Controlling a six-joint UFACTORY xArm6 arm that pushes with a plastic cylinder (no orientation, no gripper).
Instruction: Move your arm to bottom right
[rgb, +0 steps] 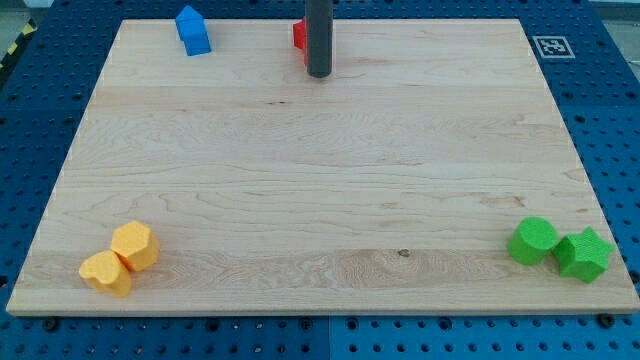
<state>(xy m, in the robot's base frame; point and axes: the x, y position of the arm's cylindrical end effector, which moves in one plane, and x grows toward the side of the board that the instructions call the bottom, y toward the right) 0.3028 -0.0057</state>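
On the bench (320, 200), positions are given relative to the red block:
Red block (298, 38): near the view's top edge, centre; mostly hidden behind the rod, shape cannot be told.
My tip (319, 74): just right of and slightly below the red block, apparently touching it; contact cannot be confirmed.
End effector: straight dark rod, no jaws; released or clenched cannot be told.
Blue blocks (193, 31): well left of the red block, at a similar height, touching each other; a triangle and a cube.
Green cylinder (533, 241): far below and right of the red block, at the bottom right.
Green star (583, 254): touching the green cylinder's right side.
Yellow blocks (133, 245) (106, 272): far below and left, touching each other; a hexagon and a heart.
Marker tag (550, 45): well right of the red block, at the top right corner.
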